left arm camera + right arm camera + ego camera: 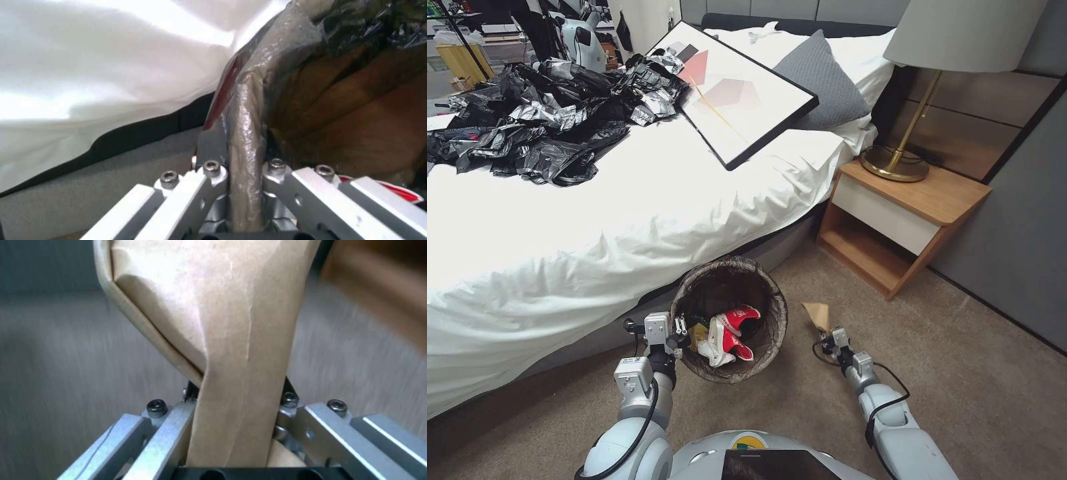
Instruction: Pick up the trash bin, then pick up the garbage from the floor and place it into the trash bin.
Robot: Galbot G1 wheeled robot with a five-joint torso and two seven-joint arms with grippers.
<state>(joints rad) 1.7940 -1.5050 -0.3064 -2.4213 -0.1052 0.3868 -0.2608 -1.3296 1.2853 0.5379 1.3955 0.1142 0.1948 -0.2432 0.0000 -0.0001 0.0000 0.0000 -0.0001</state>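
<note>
Obs., standing beside the robot at the bedside:

Left tool is pressed together on the rim of the trash bin, at the bin's 9 o'clock. The left wrist view confirms it: the fingers pinch the liner-wrapped rim between them, one inside and one outside the wall.

Trash bin sits just beside the bed, in the lower middle of the head view. Whether its base touches the carpet I cannot tell. A dark liner bag is folded over the rim.

Inside the bin: crushed red-and-white paper cups and a yellow wrapper, lying toward the 6 o'clock side.

Right tool is at the bin's 3 o'clock, near but apart from it. It pinches a flat brown paper bag, which stands up out of the tool, clear of the carpet. In the right wrist view the fingers are closed on the narrow, creased lower part of the bag, and the bag widens beyond the grip.

Surroundings: a heap of black plastic bags at 10 o'clock on the bed, a framed picture and grey pillow at 12 o'clock, a wooden nightstand with a brass lamp at 2 o'clock
</note>
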